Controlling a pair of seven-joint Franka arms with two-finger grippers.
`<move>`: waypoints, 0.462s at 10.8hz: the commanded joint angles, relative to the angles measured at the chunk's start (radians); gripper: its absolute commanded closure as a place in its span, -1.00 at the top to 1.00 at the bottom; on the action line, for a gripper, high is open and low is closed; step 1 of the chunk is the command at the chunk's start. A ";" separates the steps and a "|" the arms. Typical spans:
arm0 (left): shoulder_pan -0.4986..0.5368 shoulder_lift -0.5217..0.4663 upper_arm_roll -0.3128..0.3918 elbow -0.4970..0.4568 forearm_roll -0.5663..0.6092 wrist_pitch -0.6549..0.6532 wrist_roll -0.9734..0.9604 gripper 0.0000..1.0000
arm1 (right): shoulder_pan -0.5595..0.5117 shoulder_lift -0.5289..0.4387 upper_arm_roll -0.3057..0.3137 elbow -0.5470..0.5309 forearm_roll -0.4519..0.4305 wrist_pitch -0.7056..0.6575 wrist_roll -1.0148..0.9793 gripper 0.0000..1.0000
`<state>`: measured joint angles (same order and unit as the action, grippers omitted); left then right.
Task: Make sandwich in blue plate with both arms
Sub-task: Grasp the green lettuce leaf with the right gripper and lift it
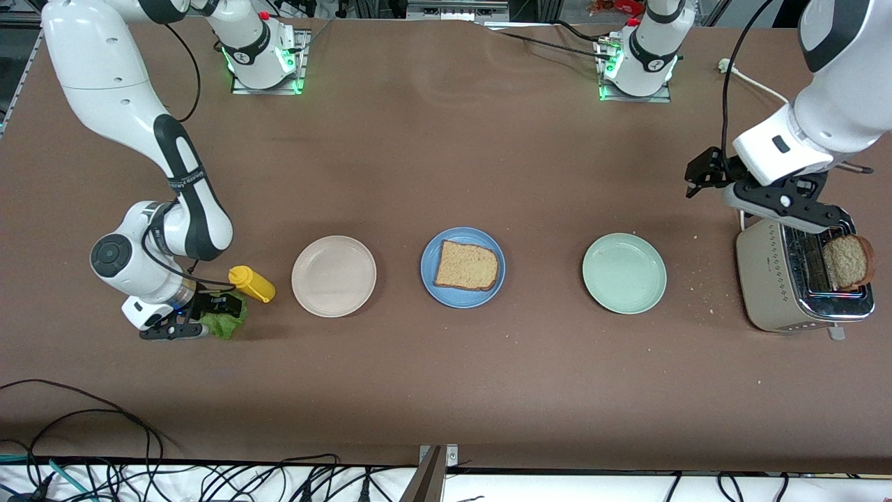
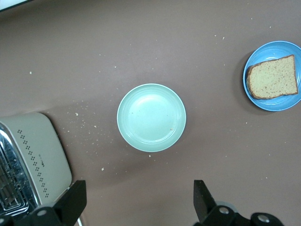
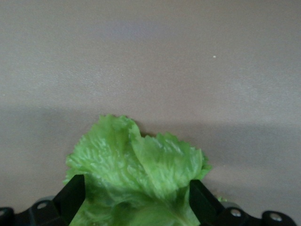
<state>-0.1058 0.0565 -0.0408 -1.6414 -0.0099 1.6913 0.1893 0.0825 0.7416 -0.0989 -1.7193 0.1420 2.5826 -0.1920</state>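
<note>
Right gripper [image 3: 134,200] spread wide astride lettuce leaf [image 3: 136,169] on table; left gripper [image 2: 140,201] held released above toaster [image 1: 794,279]; one toast slice [image 1: 466,265] laid on blue plate [image 1: 428,279].

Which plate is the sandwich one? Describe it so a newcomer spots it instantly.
Three round plates sit in a row across the middle of the brown table. The blue plate is the middle one, between the beige plate and the mint-green plate. It is the only one with anything on it: a slice of brown toast.
</note>
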 commanded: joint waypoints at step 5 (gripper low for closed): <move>0.043 -0.083 -0.008 -0.005 0.007 -0.051 -0.086 1.00 | -0.017 -0.068 0.015 -0.002 0.028 -0.090 -0.152 -1.00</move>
<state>-0.0794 -0.0192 -0.0275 -1.6481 -0.0098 1.6894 0.1803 0.0789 0.7241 -0.0989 -1.7118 0.1516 2.5589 -0.2976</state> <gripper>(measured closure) 0.000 0.445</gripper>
